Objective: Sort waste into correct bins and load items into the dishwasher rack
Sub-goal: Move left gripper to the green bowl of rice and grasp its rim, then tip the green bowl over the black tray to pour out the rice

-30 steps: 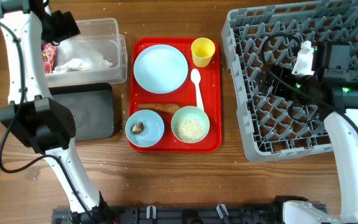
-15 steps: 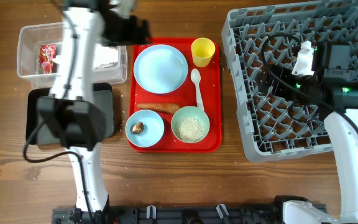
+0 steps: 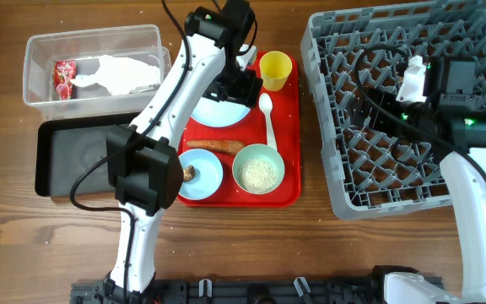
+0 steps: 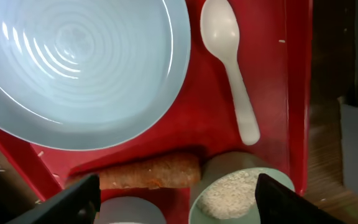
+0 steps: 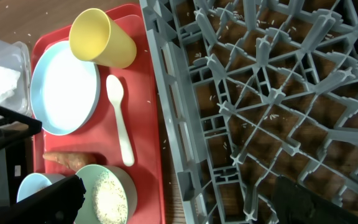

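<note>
My left gripper (image 3: 236, 88) is open and empty above the red serving tray, over the near edge of the light blue plate (image 3: 212, 106) (image 4: 79, 68). In the left wrist view its fingers (image 4: 176, 206) frame the orange carrot (image 4: 151, 173) (image 3: 218, 145). The white spoon (image 3: 267, 118) (image 4: 232, 71), yellow cup (image 3: 275, 69), pale green bowl of rice (image 3: 258, 170) (image 4: 238, 194) and light blue bowl (image 3: 205, 176) with a brown lump (image 3: 187, 174) sit on the tray. The red wrapper (image 3: 63, 74) and white napkin (image 3: 118, 73) lie in the clear tub (image 3: 40, 44). My right gripper (image 3: 413, 81) (image 5: 179, 208) is open above the grey rack (image 3: 395, 181) (image 5: 266, 106).
The black tray (image 3: 66, 160) lies in front of the clear tub, partly under my left arm. The red serving tray (image 3: 292, 127) sits between the bins and the rack. Loose rice grains are scattered inside the rack and on the wooden table.
My left arm has swung right from the clear tub to above the red tray and plate. The wrapper and napkin stay in the tub. The right arm has not moved.
</note>
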